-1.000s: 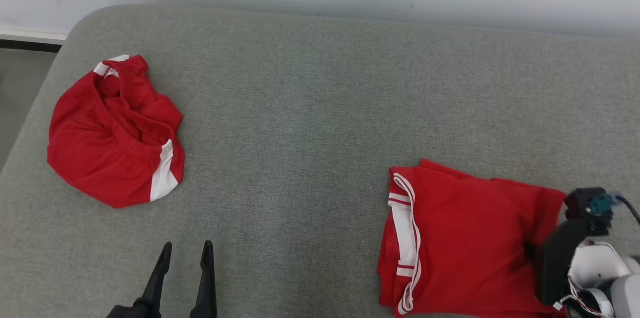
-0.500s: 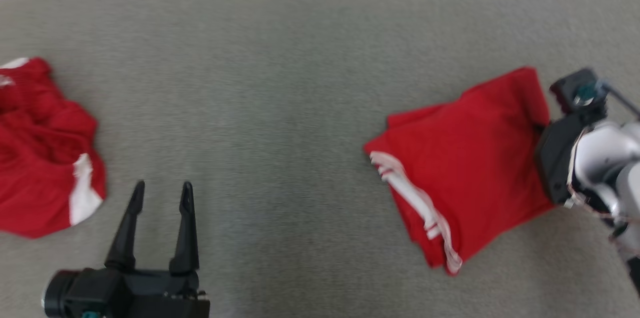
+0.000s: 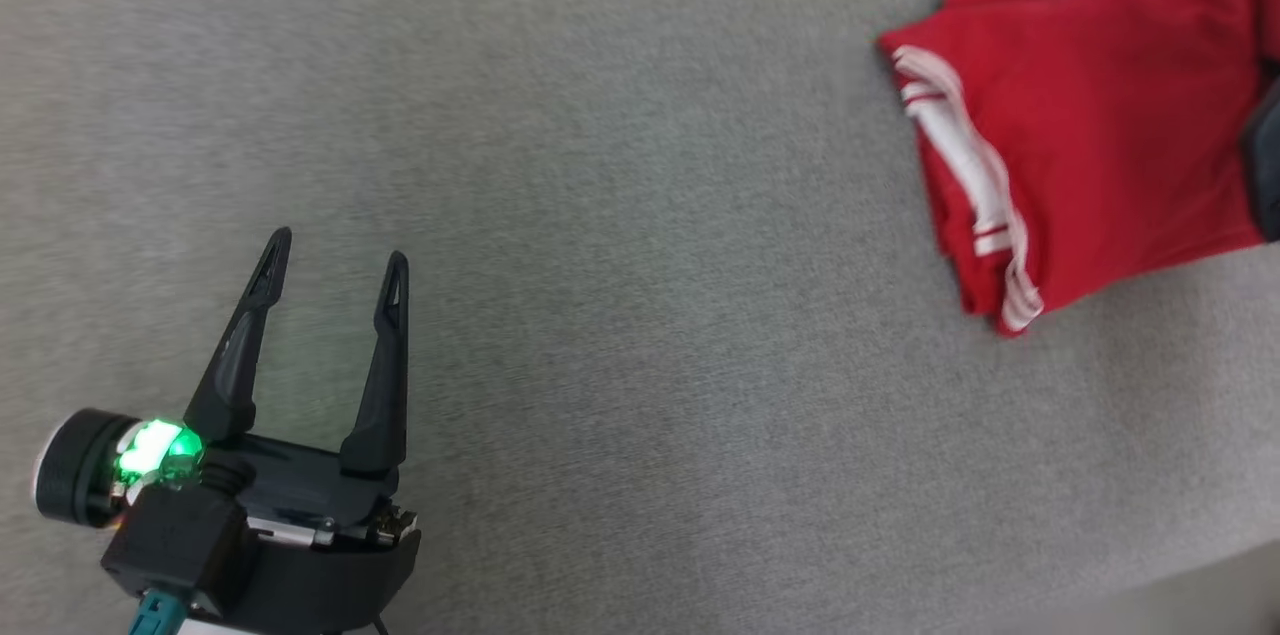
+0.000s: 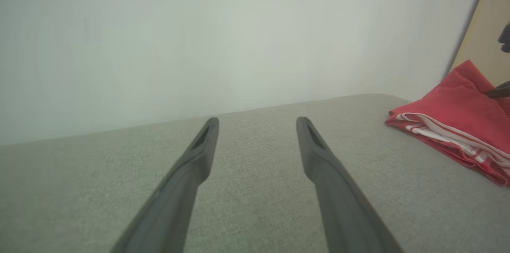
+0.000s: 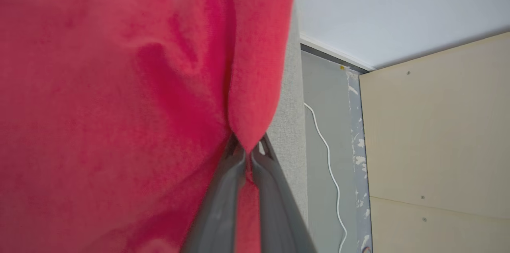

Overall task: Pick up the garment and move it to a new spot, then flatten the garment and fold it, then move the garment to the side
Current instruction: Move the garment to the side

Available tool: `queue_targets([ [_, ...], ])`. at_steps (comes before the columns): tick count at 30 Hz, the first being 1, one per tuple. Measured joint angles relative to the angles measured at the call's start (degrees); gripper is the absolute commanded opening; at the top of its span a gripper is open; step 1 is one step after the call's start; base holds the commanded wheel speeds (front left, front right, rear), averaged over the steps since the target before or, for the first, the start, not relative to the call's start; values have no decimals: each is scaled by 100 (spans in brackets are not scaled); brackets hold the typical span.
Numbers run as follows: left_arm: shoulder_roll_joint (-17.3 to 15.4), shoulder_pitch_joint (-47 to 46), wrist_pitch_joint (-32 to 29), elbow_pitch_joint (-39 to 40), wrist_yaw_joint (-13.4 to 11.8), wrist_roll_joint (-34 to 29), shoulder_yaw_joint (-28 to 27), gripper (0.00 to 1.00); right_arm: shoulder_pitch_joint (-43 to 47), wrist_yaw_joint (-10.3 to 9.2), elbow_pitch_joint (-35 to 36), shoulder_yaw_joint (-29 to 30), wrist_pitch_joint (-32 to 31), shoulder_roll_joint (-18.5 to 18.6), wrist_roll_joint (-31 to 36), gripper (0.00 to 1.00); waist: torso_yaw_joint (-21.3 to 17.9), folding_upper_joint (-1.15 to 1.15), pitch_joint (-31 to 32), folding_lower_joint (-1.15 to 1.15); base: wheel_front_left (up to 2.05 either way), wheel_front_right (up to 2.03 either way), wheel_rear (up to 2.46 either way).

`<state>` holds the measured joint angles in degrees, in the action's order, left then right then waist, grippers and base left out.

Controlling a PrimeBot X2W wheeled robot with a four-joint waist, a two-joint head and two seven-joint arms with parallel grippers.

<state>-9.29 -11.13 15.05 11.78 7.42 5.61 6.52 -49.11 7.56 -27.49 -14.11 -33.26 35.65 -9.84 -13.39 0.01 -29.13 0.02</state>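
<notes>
The folded red garment [image 3: 1100, 115] is seen at the upper right of the head view, lying on the grey fabric-covered surface [image 3: 640, 215]. Its white-striped edge [image 3: 975, 195] is turned to that view's left. From there the cloth is stretched up and rightward on a slanted long axis, and the far end is cut off by the frame. The right tool [image 5: 248, 150] is pinched tight on a fold of the red cloth. The left tool [image 3: 338, 247] is spread wide with nothing held, well apart from the garment.
</notes>
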Motion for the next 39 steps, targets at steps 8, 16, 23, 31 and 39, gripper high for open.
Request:
queue_targets([
  [8, -171, -65, 0, 260, 0, -35, 43, 100, -403, 0, -375, 279, 550, 38, 302, 0, -349, 0, -519, 0, 0, 0, 0],
  [16, -234, -60, 8, 323, 0, -38, -8, 100, -505, 0, -764, 662, 1050, 54, 620, 0, -544, -1, -845, -1, 0, 0, 0],
  [23, -187, -47, 7, 222, 10, 3, 31, 100, -481, 0, -911, 867, 1425, -97, 805, 100, -448, -1, -719, -2, 0, 0, 0],
  [31, 68, 60, 1, 15, 9, 60, 18, 100, -185, 0, -882, 991, 1807, -334, 859, 100, -258, -1, -344, -2, 0, 0, 0],
  [39, 393, 547, 0, -467, -45, 157, -296, 100, 868, 0, -99, 977, 2482, -563, 421, 100, 56, -1, 380, -2, 0, 0, 0],
])
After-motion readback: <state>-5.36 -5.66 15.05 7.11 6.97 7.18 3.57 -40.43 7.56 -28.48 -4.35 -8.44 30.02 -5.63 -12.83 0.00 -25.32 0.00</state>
